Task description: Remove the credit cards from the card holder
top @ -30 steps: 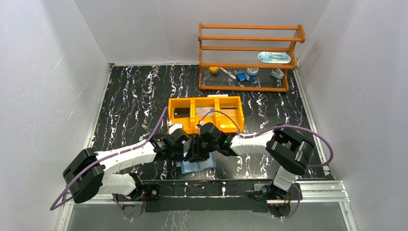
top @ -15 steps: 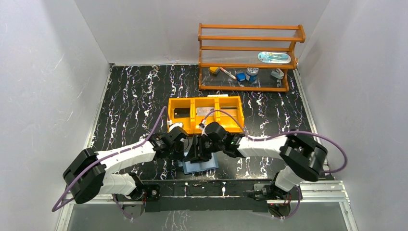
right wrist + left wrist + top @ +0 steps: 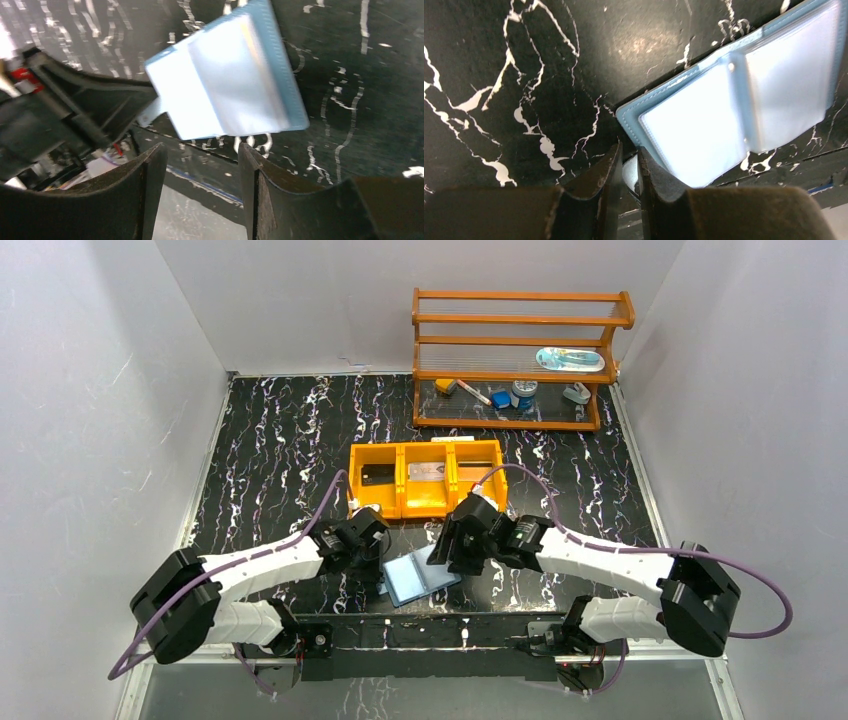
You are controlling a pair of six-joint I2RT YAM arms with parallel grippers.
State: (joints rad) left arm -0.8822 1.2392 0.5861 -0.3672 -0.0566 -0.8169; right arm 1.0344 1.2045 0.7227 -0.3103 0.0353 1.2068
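right wrist view: card holder (image 3: 225, 75) lies open just ahead of the right hand (image 3: 202, 150) — jaws apart — its corner tab (image 3: 150, 112) pinched in the left hand (image 3: 628, 150).

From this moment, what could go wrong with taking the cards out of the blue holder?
1. The left gripper pinches only a thin pale edge at the corner of the card holder. A pull on a card may slip that edge free or drag the whole holder.
2. The right gripper is open and empty, off the holder. The pale glossy sleeves hide what is inside, so it may catch a sleeve instead of a card.
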